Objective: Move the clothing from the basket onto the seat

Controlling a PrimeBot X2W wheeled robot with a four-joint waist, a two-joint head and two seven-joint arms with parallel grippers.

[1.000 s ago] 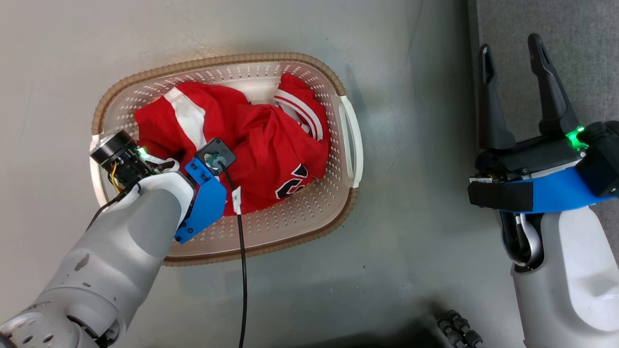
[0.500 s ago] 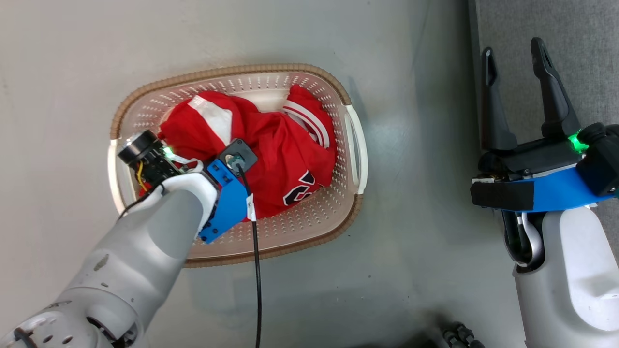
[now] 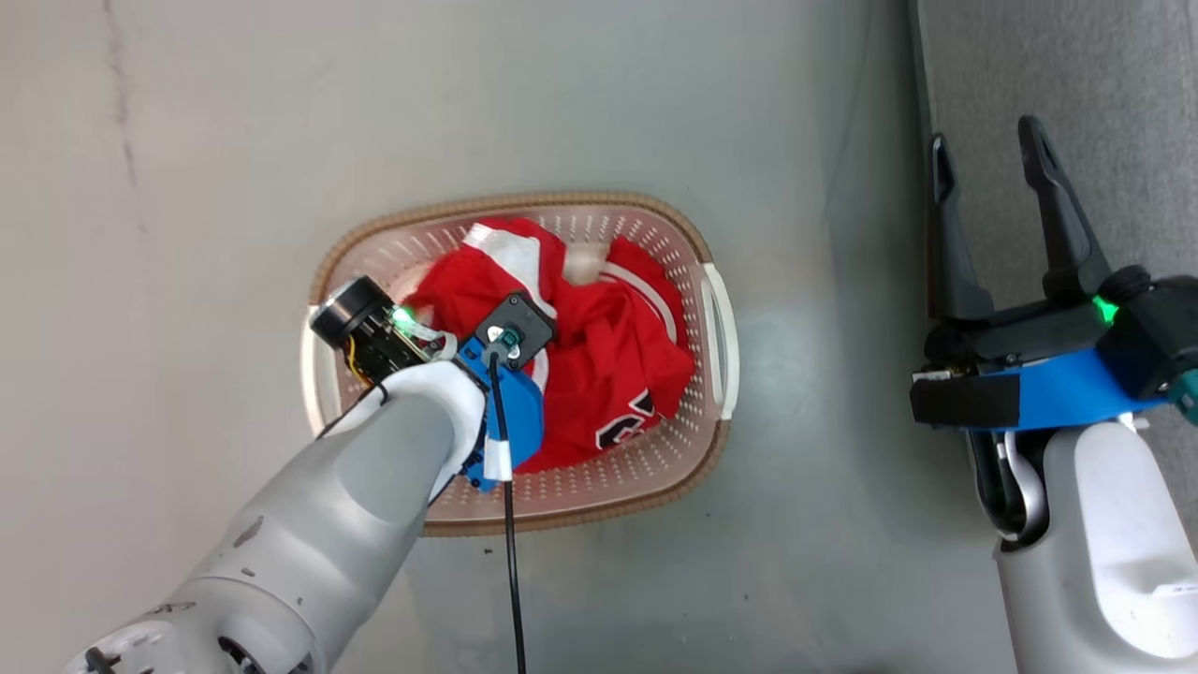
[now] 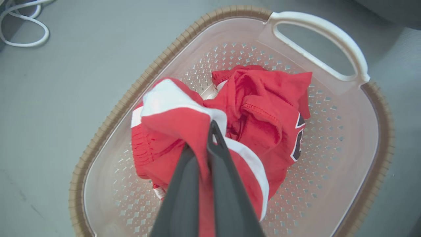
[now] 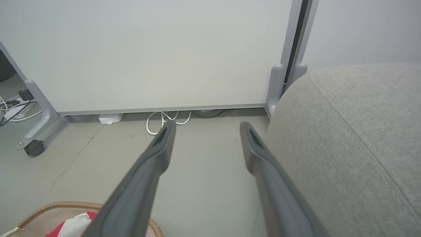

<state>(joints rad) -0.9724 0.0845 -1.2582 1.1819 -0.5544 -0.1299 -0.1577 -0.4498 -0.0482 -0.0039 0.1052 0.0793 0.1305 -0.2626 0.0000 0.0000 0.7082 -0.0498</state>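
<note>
Your left end effector, closed on only a thin fold of the clothing with the basket under it, may lose this fold; your right end effector is open, empty.

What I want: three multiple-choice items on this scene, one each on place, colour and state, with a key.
1. Where does the basket stand? A on a shelf; B on the floor; C on a table.
2. What colour is the stripe on the clothing? A white; B blue; C yellow.
3. How is the left tool? A open; B shut on the clothing; C shut on the basket rim.
Key: 1 B, grey floor surrounds it; 2 A, a white band crosses the red fabric; 3 B, its fingers pinch a red fold.
</note>
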